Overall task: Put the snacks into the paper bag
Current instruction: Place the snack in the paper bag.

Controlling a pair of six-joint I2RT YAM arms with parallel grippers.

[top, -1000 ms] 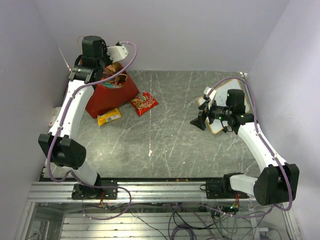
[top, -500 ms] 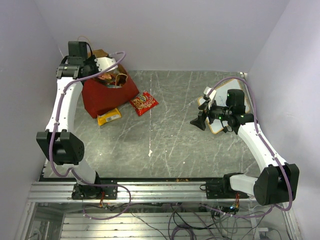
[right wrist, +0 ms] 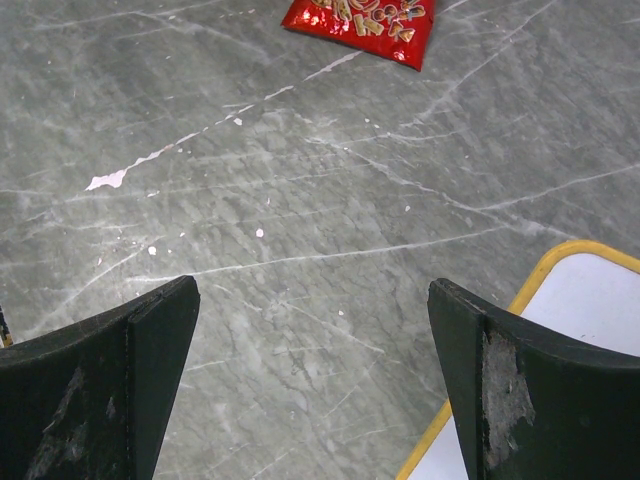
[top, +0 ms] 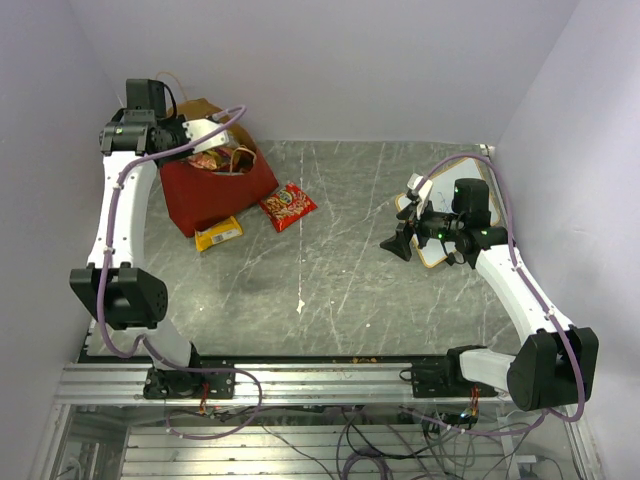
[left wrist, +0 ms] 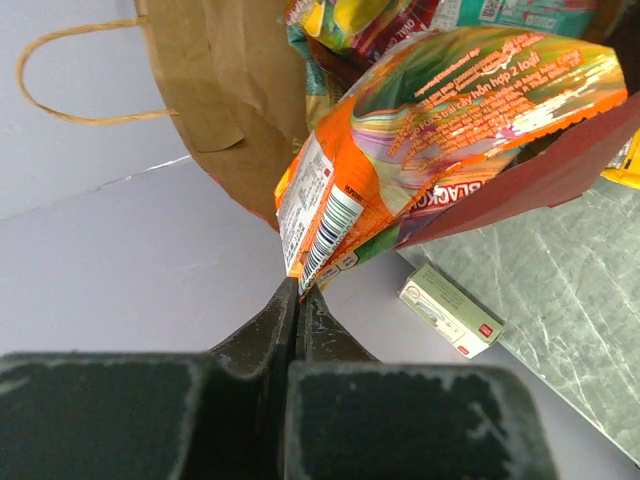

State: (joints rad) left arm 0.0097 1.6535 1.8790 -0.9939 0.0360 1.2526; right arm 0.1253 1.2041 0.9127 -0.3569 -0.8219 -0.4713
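Left wrist, chips bag [left wrist: 440, 110] pinched by tool [left wrist: 298, 290], partly inside paper bag [left wrist: 220, 110]

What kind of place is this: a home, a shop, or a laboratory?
Most likely a robotics lab cell: left arm and right arm bolted to an aluminium rail, plain walls enclosing a grey stone-patterned table, loose cables below.

We see soft, even light from above, bright throughout. The worktop [top: 380, 290] carries faint shadows. Glare streaks the orange chips bag [left wrist: 450, 130], and the left pincer [left wrist: 298, 292] looks blurred close to the lens.
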